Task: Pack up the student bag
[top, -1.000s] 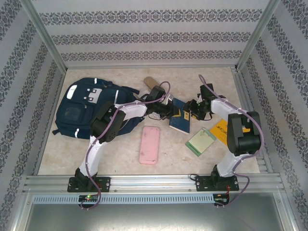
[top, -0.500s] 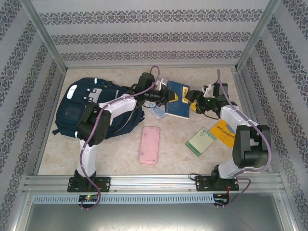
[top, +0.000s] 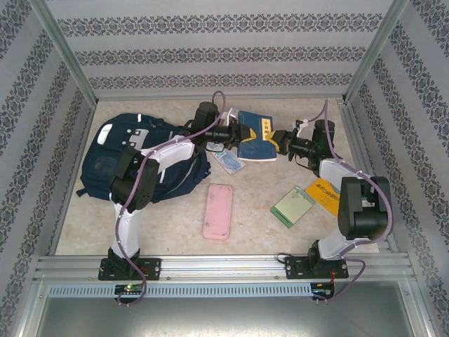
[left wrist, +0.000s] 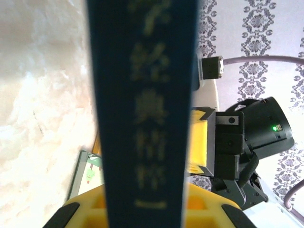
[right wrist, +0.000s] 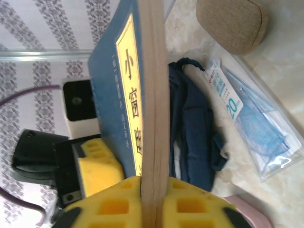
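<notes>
**Mia:** Where is the student bag (top: 105, 168)?

**Tom:** It lies flat on the left side of the surface (top: 172, 228). The left arm reaches across it. I cannot tell if its mouth is open.

**Mia:** What is next to it?

**Tom:** A blue book (top: 256, 137), up in the air just to the right of the bag. The left hand (top: 237, 133) is pinched tight on the book's back edge. The right hand (top: 279, 142) is pinched tight on the page edge.

**Mia:** Two hands on one book! What could go wrong?

**Tom:** I think that if they pull different ways, the book could bend, tear or twist out. If both let go at once, it could drop onto the plastic packet (top: 228, 163) below it. If one lets go, the other has only a thin edge, so the book might droop and slip.

**Mia:** And going into the bag?

**Tom:** If the mouth is shut or floppy, the book may bump the cloth and shove the bag away. The left arm could drag the bag too.

**Mia:** Anything else?

**Tom:** The pink case (top: 218, 210), the green card (top: 293, 206) and the yellow booklet (top: 324, 191) lie nearby. A low swing of the right arm could knock them.
</notes>
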Available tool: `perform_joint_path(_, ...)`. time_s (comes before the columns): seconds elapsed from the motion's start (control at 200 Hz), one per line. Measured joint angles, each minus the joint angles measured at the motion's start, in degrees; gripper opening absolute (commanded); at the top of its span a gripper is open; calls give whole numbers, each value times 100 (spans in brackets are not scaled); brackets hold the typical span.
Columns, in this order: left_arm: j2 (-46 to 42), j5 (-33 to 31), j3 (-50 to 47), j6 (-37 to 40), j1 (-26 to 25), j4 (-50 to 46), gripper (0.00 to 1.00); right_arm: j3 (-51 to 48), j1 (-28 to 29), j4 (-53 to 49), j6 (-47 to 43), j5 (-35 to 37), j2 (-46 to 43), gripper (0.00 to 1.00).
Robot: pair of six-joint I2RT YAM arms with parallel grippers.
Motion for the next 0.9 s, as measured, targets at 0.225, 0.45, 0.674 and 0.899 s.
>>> perform_joint_path(0.225, -68, -181, 151, 756, 42, -1062, 47, 0, 17, 61, 101, -26, -2, 0)
perform_joint_path(0.45, -588, -1506, 638, 2433, 463, -3733, 48, 0, 76, -63, 37, 70, -4, 0)
perform_joint_path(0.674, -1075, -3980, 968, 3853, 706, -5803, 50, 0, 514, -129, -76, 337, -4, 0)
perform_joint_path(0.899, -1110, -5539, 365, 4559, 645, -6631, 56, 90, 1025, -197, -140, 579, 111, 0)
